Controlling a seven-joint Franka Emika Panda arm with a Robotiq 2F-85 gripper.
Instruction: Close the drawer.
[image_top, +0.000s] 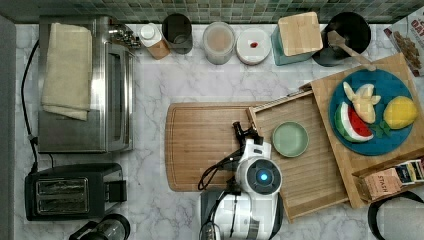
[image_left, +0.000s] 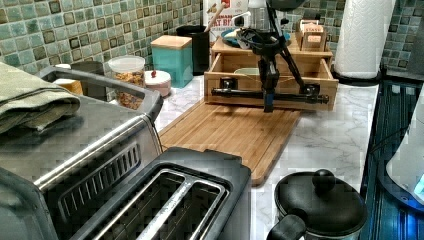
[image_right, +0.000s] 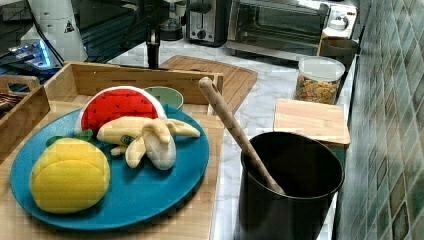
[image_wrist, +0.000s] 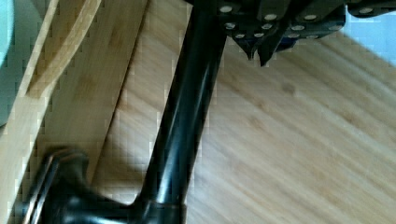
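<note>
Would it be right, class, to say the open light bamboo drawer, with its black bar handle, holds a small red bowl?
Not quite: the small round bowl in the open light bamboo drawer is pale green, not red, as the top view shows. The black bar handle is right.

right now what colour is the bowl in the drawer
Pale green; the bowl shows best in the top view, sitting in the open drawer.

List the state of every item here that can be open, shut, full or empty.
drawer: pulled out, open, a green bowl in it.
green bowl: empty.
gripper: down at the drawer's black handle bar; its jaws are almost shut.
toaster oven: door shut, folded towel on top.
toaster: slots empty.
black crock: holds a wooden utensil.
blue plate: loaded with toy fruit.
</note>
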